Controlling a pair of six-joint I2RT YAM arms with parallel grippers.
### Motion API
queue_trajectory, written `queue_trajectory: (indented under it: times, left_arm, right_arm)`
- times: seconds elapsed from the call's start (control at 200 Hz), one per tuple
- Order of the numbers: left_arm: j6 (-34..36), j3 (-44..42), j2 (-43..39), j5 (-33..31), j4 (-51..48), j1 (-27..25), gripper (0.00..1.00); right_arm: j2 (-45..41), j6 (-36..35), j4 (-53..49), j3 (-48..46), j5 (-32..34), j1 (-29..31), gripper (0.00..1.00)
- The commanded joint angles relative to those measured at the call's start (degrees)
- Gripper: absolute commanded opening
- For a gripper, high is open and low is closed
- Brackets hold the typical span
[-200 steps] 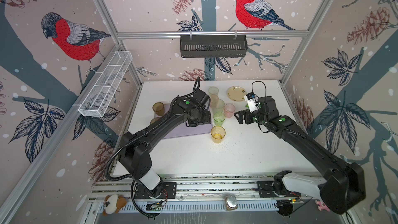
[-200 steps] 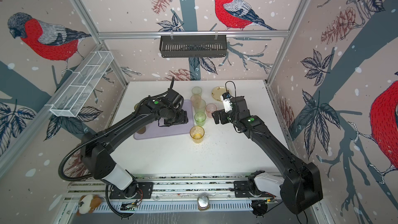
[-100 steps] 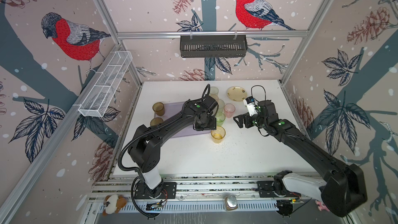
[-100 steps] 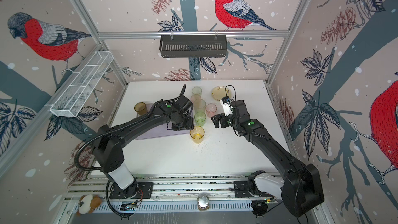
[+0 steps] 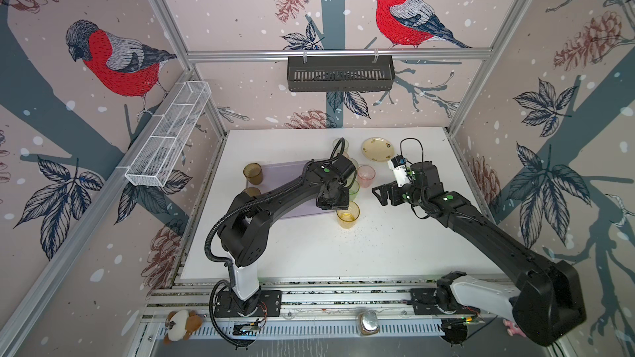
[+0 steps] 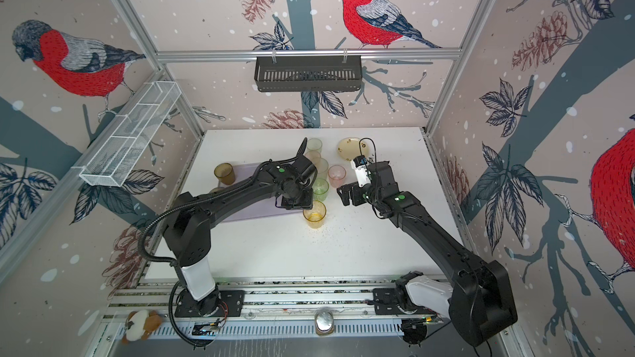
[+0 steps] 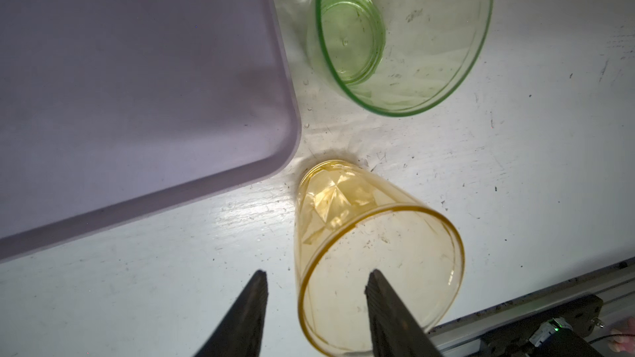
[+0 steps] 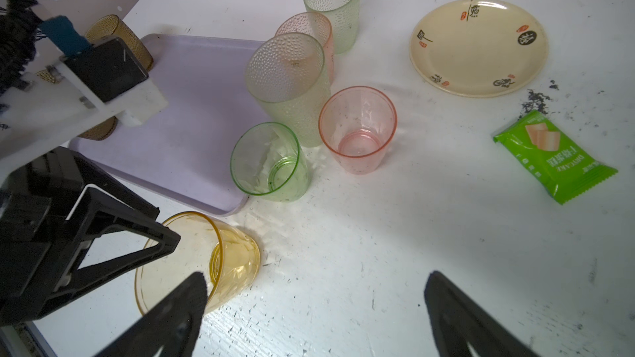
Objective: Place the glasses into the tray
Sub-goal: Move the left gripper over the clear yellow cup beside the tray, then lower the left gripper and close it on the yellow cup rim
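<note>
left claw (image 7: pixel 314 276): half-wide, straddling one wall of amber glass (image 7: pixel 360 252), not yet pinching | right claw (image 8: pixel 316 279): wide, empty | amber glass: upright on tabletop (image 7: pixel 515 166), just beside tray (image 7: pixel 137 80) corner | handling: likely light, thin, slick plastic; pinch rim wall gently | farther: green glass (image 7: pixel 395 39), also upright on tabletop beside tray's edge

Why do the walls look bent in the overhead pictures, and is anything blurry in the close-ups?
In both top views the wide lens splays the straight frame posts outward. In the left wrist view the tray looks dim and the amber glass stretches into a cone. In the right wrist view the fingers of the right gripper are dark blurs near the lens; the plate is sharp.
</note>
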Motion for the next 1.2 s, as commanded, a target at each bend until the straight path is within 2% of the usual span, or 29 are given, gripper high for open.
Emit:
queue_trajectory:
  times: [0.0, 1.196]
  left_arm:
    - [0.37, 0.63, 0.61, -1.45, -0.42, -0.14, 0.46]
    - [2.67, 2.13, 4.39, -3.30, -2.42, -0.40, 0.28]
  right_arm:
    - [0.02, 0.65, 1.98, -0.05, -0.63, -0.02, 1.00]
    - [1.00, 0.37, 2.30, 0.57, -0.28, -0.29, 1.00]
